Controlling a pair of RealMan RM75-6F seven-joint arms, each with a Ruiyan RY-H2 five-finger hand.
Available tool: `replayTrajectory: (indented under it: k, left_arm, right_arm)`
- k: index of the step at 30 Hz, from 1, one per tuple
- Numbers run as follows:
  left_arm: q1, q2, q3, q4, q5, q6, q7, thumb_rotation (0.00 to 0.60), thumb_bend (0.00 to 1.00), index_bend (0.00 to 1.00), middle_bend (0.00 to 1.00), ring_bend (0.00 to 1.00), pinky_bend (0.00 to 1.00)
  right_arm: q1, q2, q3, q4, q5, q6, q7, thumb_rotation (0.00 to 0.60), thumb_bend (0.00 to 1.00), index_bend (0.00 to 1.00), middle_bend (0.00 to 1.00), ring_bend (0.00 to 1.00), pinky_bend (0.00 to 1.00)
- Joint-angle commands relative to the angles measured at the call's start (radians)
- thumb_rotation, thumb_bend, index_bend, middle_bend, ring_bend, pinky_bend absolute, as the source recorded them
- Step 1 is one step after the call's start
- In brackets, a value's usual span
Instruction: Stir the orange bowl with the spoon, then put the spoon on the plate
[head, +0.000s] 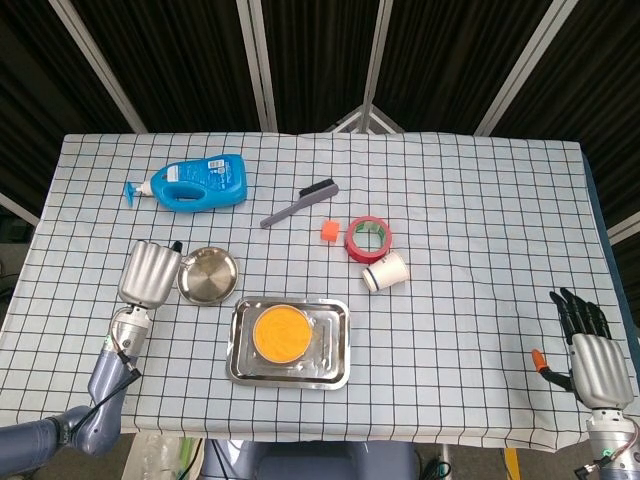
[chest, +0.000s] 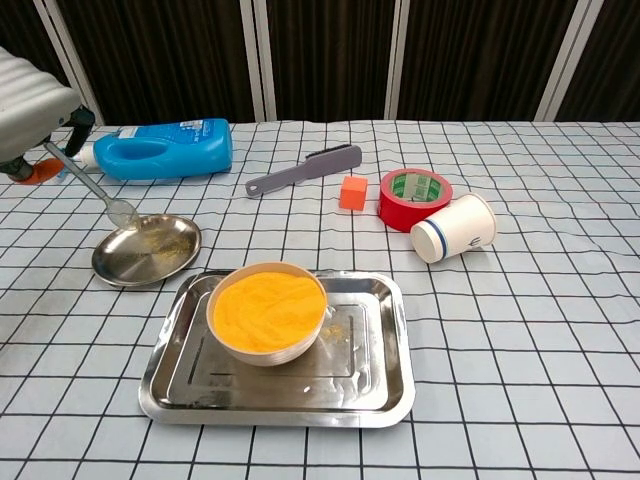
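The orange bowl (chest: 266, 310) (head: 280, 332) sits in the left half of a steel tray (chest: 370, 375) (head: 335, 365). A round steel plate (chest: 160, 255) (head: 208, 277) lies just left of the tray's far corner. My left hand (head: 150, 272) (chest: 30, 105) is at the plate's left side and grips a clear plastic spoon (chest: 92, 192). The spoon slants down to the right, its bowl over the plate's left rim. My right hand (head: 590, 348) is far off at the table's right front edge, fingers spread, holding nothing.
A blue bottle (chest: 165, 148) lies at the back left. A grey brush (chest: 303, 168), an orange cube (chest: 351, 192), a red tape roll (chest: 412, 197) and a tipped white cup (chest: 452, 228) lie behind and right of the tray.
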Motion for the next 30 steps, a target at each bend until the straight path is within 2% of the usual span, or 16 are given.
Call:
replayTrajectory:
  k: [1, 8, 23, 30]
  left_arm:
    - [0.014, -0.048, -0.013, 0.053, -0.026, 0.009, -0.038, 0.6, 0.57, 0.82, 1.0, 1.0, 1.0]
    - [0.02, -0.135, -0.066, 0.118, -0.101, 0.02, -0.087, 0.6, 0.57, 0.82, 1.0, 1.0, 1.0]
    - [0.024, -0.167, -0.053, 0.156, -0.105, 0.003, -0.116, 0.6, 0.55, 0.79, 1.0, 1.0, 1.0]
    - [0.03, -0.166, -0.043, 0.155, -0.109, -0.007, -0.121, 0.6, 0.53, 0.71, 1.0, 1.0, 1.0]
  right_arm:
    - [0.0, 0.0, 0.0, 0.001, -0.002, 0.0, 0.003, 0.6, 0.39, 0.0, 0.0, 0.0, 0.0]
    - [0.001, 0.003, 0.0, 0.004, -0.001, -0.003, 0.016, 0.6, 0.39, 0.0, 0.0, 0.0, 0.0]
    - [0.002, 0.002, -0.001, 0.001, -0.001, -0.004, 0.01, 0.6, 0.39, 0.0, 0.0, 0.0, 0.0]
    - [0.0, 0.002, -0.001, 0.001, -0.001, 0.0, 0.008, 0.6, 0.39, 0.0, 0.0, 0.0, 0.0]
